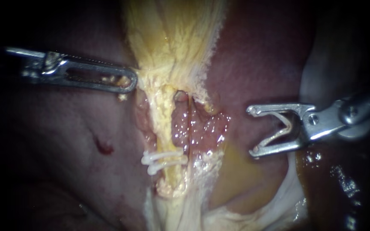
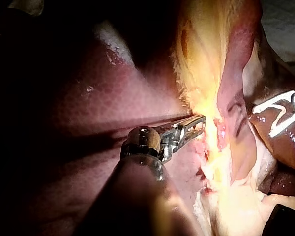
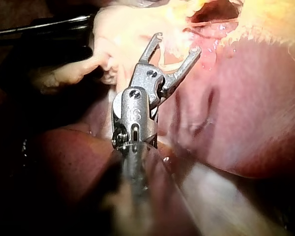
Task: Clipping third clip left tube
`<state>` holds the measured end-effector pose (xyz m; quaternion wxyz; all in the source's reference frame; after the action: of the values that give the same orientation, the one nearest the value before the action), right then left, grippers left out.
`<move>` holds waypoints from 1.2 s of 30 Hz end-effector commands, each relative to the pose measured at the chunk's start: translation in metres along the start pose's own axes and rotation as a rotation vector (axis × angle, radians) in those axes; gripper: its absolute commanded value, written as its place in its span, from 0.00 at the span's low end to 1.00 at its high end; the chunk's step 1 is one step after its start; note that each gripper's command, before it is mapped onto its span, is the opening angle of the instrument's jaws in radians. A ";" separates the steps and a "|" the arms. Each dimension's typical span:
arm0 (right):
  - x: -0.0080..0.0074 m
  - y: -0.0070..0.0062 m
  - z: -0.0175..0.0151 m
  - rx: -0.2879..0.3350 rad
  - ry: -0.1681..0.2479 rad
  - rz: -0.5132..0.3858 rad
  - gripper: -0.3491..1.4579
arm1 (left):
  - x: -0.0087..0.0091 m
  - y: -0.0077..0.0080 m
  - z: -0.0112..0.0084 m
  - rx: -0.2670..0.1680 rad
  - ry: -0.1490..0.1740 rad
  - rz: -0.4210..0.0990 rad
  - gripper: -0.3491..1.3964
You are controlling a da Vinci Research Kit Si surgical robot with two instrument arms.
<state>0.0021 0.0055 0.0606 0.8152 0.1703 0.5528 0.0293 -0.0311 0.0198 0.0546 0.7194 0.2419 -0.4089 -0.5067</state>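
Standing well apart from the left tube [image 1: 163,124], my right instrument [image 1: 251,131] grips a spread clip [image 1: 287,126] in wide jaws, with wet tissue [image 1: 202,128] between them. My left instrument [image 1: 130,81] pinches yellow tissue [image 1: 172,42] with closed jaws. The tube runs top to bottom, with two white clips [image 1: 163,161] crossing it.

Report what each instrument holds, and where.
The left instrument grips the yellow tissue by its edge, above the applied clips. The right instrument carries an open clip between its jaws.

Bright centre, dark edges, glare on wet tissue [image 1: 200,128].
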 end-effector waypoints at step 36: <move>-0.0051 0.0030 0.0134 0.039 0.096 0.253 0.47 | 0.0003 -0.0001 0.0005 -0.005 -0.002 0.001 0.00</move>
<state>0.0128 0.0038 0.0706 0.7737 0.2536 0.5657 0.1306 -0.0316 0.0196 0.0550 0.7197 0.2393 -0.4083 -0.5079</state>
